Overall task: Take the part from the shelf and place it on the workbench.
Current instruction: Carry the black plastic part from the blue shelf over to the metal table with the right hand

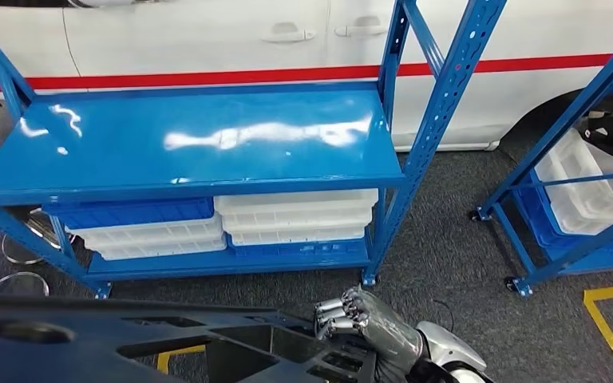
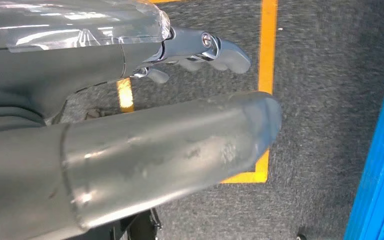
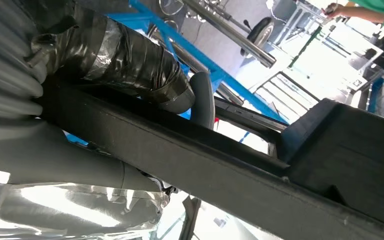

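1. Part first: the big black moulded plastic panel with cut-out openings (image 1: 168, 343) sits low in the head view, held out in front of the robot, off the shelf and not yet on any workbench.
2. Right hand (image 1: 363, 323) grips the panel's right edge. In the right wrist view its thumb (image 3: 202, 97) hooks over a black rail of the part (image 3: 220, 165) while the grey fingers sit on the other side, so that edge is clamped from both faces, likely to stop a wide, flat load from tipping.
3. Left hand (image 2: 180, 140) shows bare floor past it in its wrist view, with the thick grey thumb (image 2: 190, 145) and darker fingers (image 2: 215, 50) set apart and nothing between them. It looks open; whether it props the panel from beneath, I cannot tell.
4. Glossy blue metal shelf rack (image 1: 199, 144) stands just ahead, top deck bare, white and blue plastic bins (image 1: 295, 215) stacked on the level under it.
5. White car with a red stripe (image 1: 207, 40) stands behind the rack.
6. My read: pickup is done and carrying is the step in hand. With a load this broad, turning near the blue uprights risks a knock.
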Action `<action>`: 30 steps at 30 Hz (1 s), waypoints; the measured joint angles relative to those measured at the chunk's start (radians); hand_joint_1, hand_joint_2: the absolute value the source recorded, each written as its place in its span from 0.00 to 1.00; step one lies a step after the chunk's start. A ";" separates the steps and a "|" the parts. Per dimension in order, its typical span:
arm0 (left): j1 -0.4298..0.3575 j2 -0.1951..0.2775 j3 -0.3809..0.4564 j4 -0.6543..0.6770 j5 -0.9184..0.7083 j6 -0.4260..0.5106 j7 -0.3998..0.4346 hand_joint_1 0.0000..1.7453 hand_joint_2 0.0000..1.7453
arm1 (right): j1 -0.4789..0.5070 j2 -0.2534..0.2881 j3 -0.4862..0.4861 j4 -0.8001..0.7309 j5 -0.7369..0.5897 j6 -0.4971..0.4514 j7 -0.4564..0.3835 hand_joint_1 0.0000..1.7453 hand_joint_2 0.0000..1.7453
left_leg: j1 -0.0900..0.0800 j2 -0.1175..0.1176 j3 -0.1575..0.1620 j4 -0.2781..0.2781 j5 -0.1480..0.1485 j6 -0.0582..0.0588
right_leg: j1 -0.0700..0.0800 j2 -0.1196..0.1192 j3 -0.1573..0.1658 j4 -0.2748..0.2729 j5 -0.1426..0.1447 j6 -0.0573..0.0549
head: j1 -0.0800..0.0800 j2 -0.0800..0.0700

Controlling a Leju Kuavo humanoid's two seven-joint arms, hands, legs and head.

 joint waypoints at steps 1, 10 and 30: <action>0.000 -0.001 0.000 0.000 0.000 0.000 0.000 0.00 0.00 | 0.001 -0.001 0.000 0.000 0.001 0.000 0.001 1.00 1.00 | 0.001 0.003 -0.013 -0.003 0.014 0.008 | 0.000 0.001 -0.012 0.036 -0.045 0.002 | 0.000 0.000; 0.001 -0.010 0.000 0.000 0.000 0.000 0.001 0.00 0.00 | 0.004 -0.005 0.000 0.000 0.004 0.000 0.004 1.00 1.00 | -0.018 0.004 -0.147 0.041 0.094 0.011 | 0.015 0.000 0.166 0.014 -0.105 -0.027 | 0.000 0.000; 0.006 0.004 0.000 0.000 -0.013 0.010 0.094 0.00 0.00 | 0.008 -0.005 0.003 0.002 0.008 -0.009 0.014 1.00 1.00 | 0.013 -0.008 -0.010 0.028 -0.015 -0.023 | -0.007 -0.008 0.001 -0.008 0.022 0.011 | 0.000 0.000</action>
